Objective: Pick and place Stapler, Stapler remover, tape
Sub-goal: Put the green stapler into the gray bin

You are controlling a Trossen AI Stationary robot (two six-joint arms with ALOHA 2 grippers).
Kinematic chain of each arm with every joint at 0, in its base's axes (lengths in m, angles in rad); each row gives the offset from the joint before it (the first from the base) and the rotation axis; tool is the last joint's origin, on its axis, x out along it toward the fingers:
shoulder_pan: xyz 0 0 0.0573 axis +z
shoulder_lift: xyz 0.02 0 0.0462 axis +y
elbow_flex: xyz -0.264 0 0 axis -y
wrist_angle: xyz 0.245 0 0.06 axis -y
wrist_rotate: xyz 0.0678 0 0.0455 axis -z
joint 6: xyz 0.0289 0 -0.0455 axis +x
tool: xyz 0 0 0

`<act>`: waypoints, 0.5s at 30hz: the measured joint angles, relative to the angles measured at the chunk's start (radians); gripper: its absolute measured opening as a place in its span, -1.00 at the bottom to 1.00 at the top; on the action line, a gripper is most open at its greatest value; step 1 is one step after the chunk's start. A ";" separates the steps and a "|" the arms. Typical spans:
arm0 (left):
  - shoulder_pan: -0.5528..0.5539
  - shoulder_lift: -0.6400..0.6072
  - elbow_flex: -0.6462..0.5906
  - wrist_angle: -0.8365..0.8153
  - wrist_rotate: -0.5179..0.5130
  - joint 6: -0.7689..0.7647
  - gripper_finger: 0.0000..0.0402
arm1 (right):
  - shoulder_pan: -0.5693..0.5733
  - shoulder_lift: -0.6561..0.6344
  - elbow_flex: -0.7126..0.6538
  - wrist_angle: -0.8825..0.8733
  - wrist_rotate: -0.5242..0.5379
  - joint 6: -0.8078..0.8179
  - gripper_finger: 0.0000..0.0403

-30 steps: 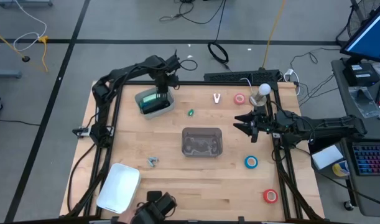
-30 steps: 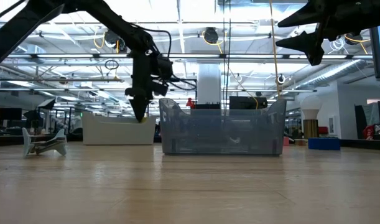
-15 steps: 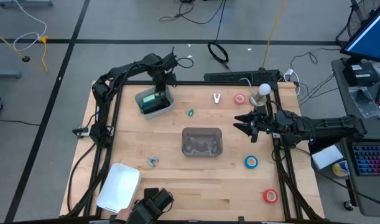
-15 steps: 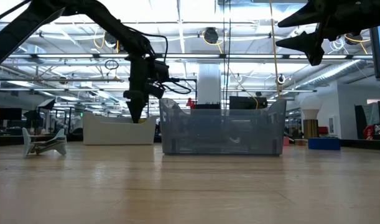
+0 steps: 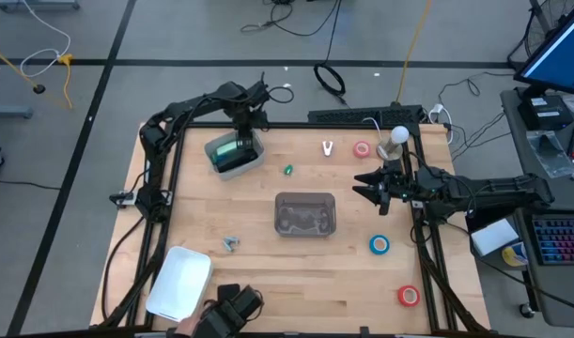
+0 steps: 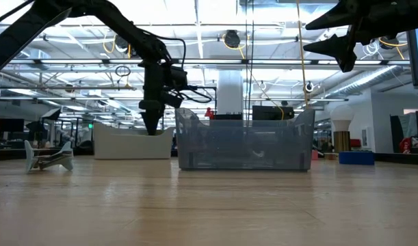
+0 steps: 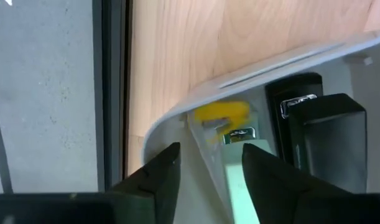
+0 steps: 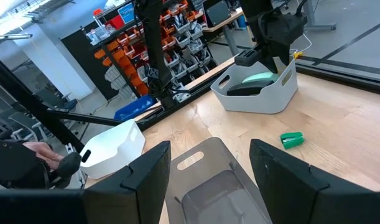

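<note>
A pale wooden table [image 5: 296, 272] carries the scene; the left arm reaches to its far-left corner, where the left gripper [image 5: 247, 129] hangs over the far rim of a white bin [image 5: 255, 162], its fingers [image 7: 153, 180] parted and clasping nothing; directly below and in front of them lies the stapler [image 5: 229, 148], mint green, inside that bin, with a dark block [image 7: 320, 134] beside it and a yellow piece [image 7: 222, 112] near the bin's corner, too partly hidden by the wall to identify; the right gripper [image 5: 369, 190] floats raised over the table's right side, jaws spread and empty, its arm cut off at the picture's edge in the low view; ahead of it, mid-table, sits a clear plastic bin [image 5: 304, 212] that is empty; a flat white tray [image 5: 179, 282] lies at the near-left, well away from both grippers; tape rolls are scattered around the right gripper: a blue roll [image 5: 379, 245] and a red roll [image 5: 408, 296] on its near side, a pinkish-red roll [image 5: 363, 149] on its far side by a white bulb-shaped object [image 5: 397, 137]; a small green item [image 5: 287, 170] lies between the two bins, a little white clip-like thing [image 5: 328, 147] toward the far edge, and a small metallic piece [image 5: 230, 243], too small to name, beside the white tray; a person's hand [image 8: 35, 149] shows at the table's near edge, partly covered by a dark device [image 5: 232, 307].
</note>
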 joint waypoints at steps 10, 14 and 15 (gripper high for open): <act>-0.039 -0.064 0.006 -0.066 -0.040 -0.236 0.00 | 0.000 0.000 0.000 0.001 0.000 -0.009 0.05; -0.111 -0.122 0.007 -0.033 0.056 -0.322 0.00 | 0.000 0.000 0.000 0.011 0.000 -0.042 0.05; -0.135 -0.130 0.007 -0.016 0.074 -0.346 0.00 | 0.000 0.000 0.000 0.010 0.001 -0.048 0.05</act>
